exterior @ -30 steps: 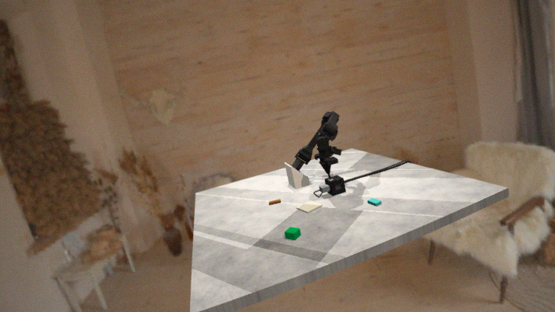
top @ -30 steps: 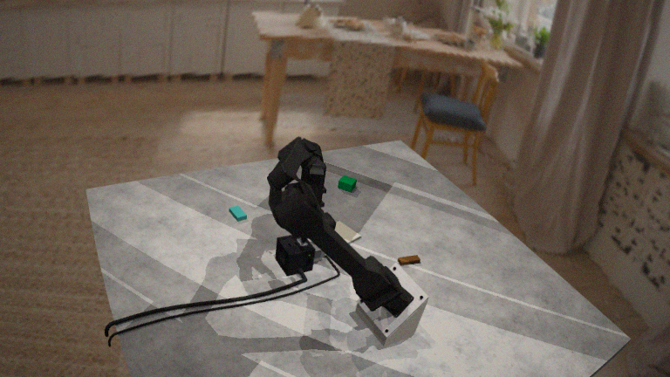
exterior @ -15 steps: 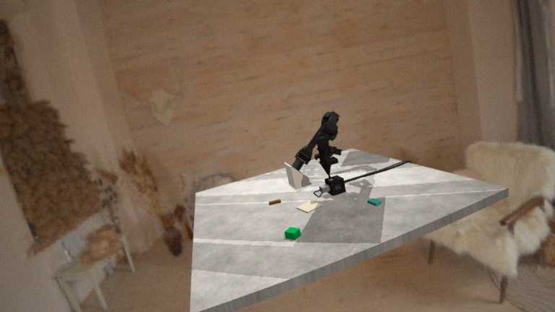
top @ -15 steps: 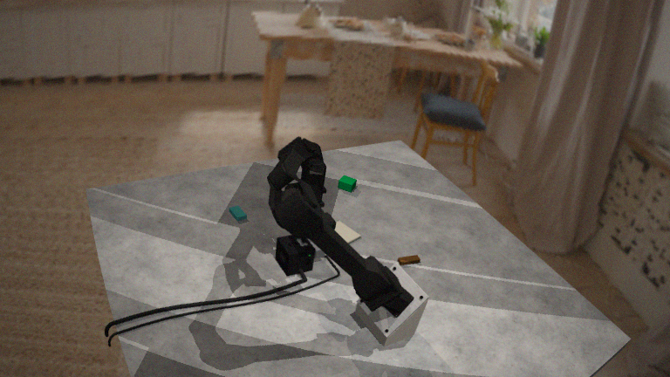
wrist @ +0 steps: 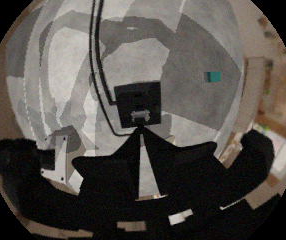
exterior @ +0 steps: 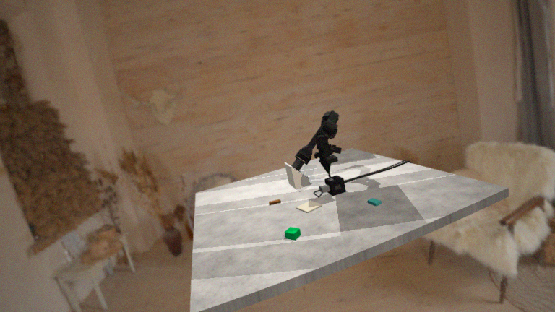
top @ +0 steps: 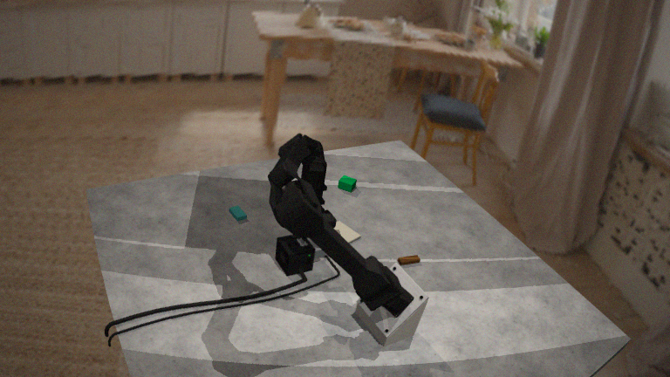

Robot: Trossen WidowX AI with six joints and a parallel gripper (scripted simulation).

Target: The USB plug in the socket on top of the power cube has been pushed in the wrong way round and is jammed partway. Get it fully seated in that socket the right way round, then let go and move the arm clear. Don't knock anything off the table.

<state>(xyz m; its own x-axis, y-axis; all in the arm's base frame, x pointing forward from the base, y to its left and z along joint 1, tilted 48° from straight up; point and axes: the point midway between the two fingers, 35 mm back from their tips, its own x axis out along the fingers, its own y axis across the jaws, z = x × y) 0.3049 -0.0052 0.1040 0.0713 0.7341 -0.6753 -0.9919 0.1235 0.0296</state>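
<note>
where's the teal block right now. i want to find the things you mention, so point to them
In the top view the teal block (top: 237,213) (exterior: 373,201) (wrist: 213,77) lies flat on the table, up and left of the black power cube (top: 295,255) (exterior: 334,185) (wrist: 138,104); in the exterior view it is right of the cube, nearer the camera.

Directly under the black parallel-jaw hand (top: 302,238) (exterior: 329,175) (wrist: 141,129) is the black power cube (top: 295,255) (exterior: 336,185) (wrist: 138,95), on the grey, stone-like table (top: 494,234) (exterior: 245,267) (wrist: 123,65). Forward of the hand lies the teal flat block (top: 237,213) (exterior: 374,201) (wrist: 213,77). To its right are the cream flat square (top: 349,232) (exterior: 309,207), near, and the green block (top: 347,183) (exterior: 292,233), farther. Black round cables (top: 197,299) (exterior: 378,172) (wrist: 98,50) run to its left. Behind the hand stands the white slanted box (top: 417,304) (exterior: 292,175) (wrist: 61,160); behind and to the right lies the brown cylinder (top: 408,259) (exterior: 274,201)
</note>
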